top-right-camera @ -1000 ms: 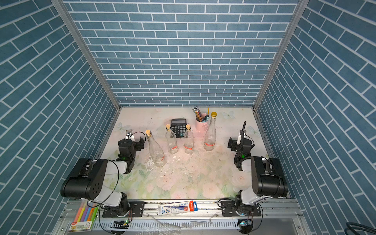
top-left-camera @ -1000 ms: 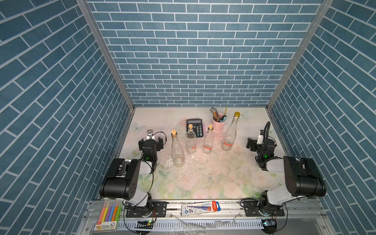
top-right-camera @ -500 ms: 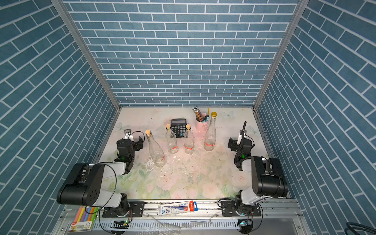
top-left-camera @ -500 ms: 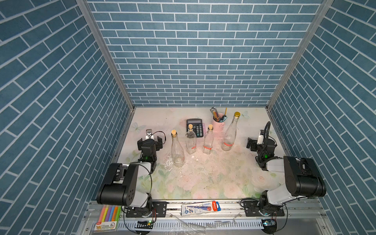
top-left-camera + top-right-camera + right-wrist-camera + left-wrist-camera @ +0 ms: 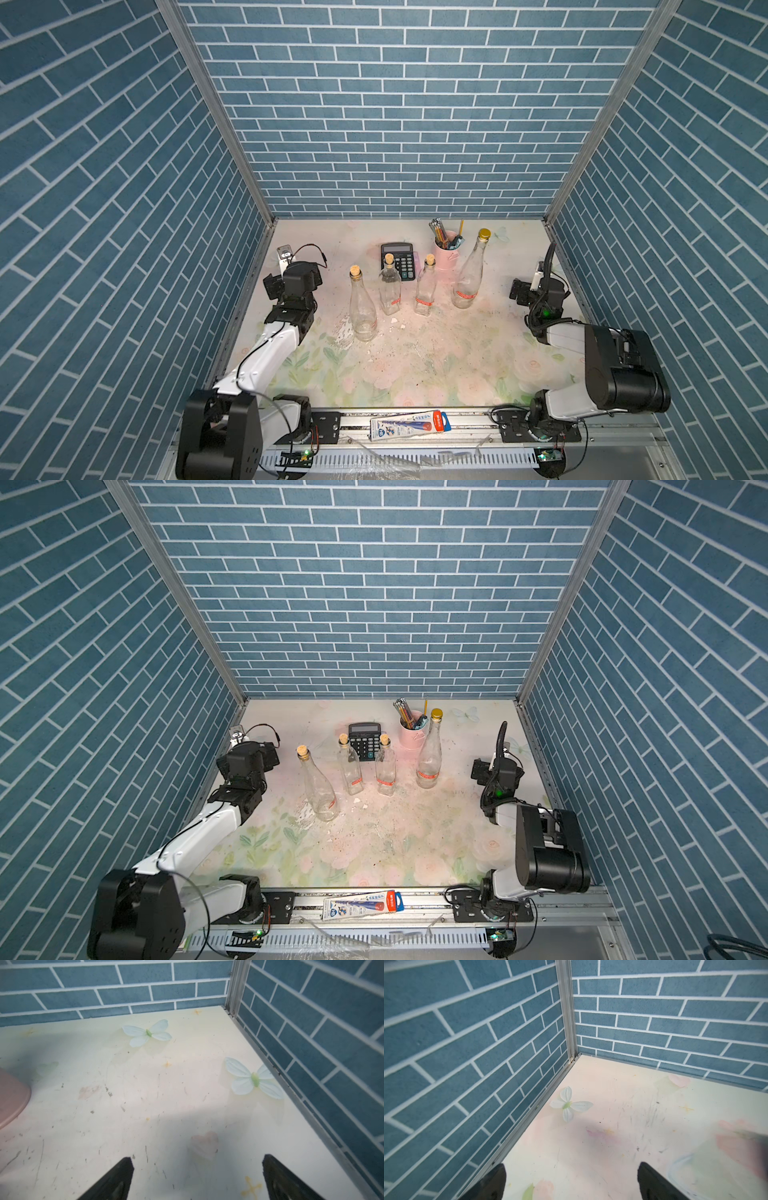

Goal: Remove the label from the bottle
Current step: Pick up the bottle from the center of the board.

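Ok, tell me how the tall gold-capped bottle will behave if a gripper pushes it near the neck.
The tall bottle would probably tip rather than slide: it stands upright, narrow and high over a small base. It looks like clear glass, so likely smooth, slippery and breakable if it falls. It appears empty, so probably light for its height.

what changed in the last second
The left arm lifted: its elbow swung back over the front rail and the left gripper rose. Its jaws are open and empty; nothing was taken or let go. The right gripper, bottles, calculator and pen cup stayed put.
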Robot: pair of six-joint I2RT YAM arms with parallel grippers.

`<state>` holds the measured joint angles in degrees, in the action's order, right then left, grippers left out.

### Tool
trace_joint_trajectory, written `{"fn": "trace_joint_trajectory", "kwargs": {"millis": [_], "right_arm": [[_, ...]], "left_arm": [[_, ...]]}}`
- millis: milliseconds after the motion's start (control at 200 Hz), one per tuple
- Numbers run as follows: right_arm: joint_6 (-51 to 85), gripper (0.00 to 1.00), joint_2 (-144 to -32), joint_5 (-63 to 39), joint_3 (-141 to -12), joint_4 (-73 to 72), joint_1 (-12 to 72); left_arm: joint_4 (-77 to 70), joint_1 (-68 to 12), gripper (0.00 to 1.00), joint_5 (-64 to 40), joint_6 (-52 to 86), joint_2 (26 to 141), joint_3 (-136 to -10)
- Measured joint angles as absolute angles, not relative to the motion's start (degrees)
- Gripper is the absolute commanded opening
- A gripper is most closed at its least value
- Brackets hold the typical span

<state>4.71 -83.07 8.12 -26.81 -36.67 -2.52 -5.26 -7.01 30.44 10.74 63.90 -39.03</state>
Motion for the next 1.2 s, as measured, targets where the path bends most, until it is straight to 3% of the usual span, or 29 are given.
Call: {"fn": "trace_joint_trajectory", "kwargs": {"millis": [225, 525, 810, 1200], "right_arm": [[7.2, 0.99, -73.9, 11.9, -37.5, -19.6, -2.5], [9.9, 0.99, -59.1, 9.8, -44.3, 3.0, -2.5], [11.8, 0.99, -46.6, 5.4, -49.6, 19.8, -2.0], [11.0, 0.99, -36.5, -10.4, -48.8, 27.4, 0.8]], "left_arm": [[18.2, -8.3, 1.00, 24.4, 12.4, 53.7, -52.8], [34.9, -8.4, 1.00, -1.8, 3.3, 43.9, -57.9], [41.1, -9.0, 0.99, -20.7, -2.8, 42.7, -59.6], [41.8, -11.0, 1.00, -27.7, -5.5, 39.4, -58.0]]}}
